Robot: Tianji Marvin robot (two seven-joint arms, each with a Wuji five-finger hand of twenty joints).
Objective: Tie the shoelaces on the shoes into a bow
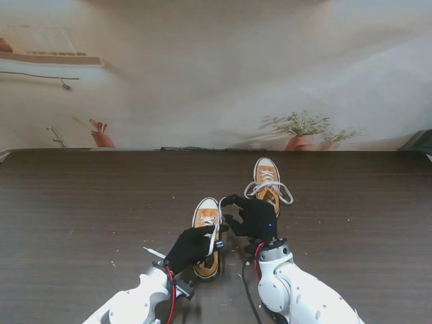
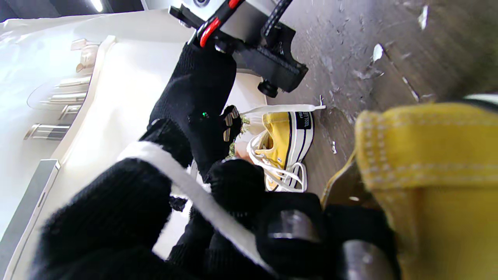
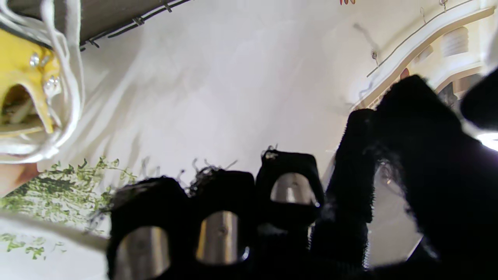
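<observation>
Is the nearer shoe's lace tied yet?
Not tied. The left hand holds a white lace stretched loose above the nearer shoe; no bow shows.

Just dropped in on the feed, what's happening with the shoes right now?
Both hands are working over the nearer yellow shoe. The left hand has a white lace running across its fingers and seems to be holding it, while the right hand hovers beside that shoe; whether it grips a lace is unclear. The farther shoe lies untouched, its laces tied in a bow. No bow shows on the nearer one.
</observation>
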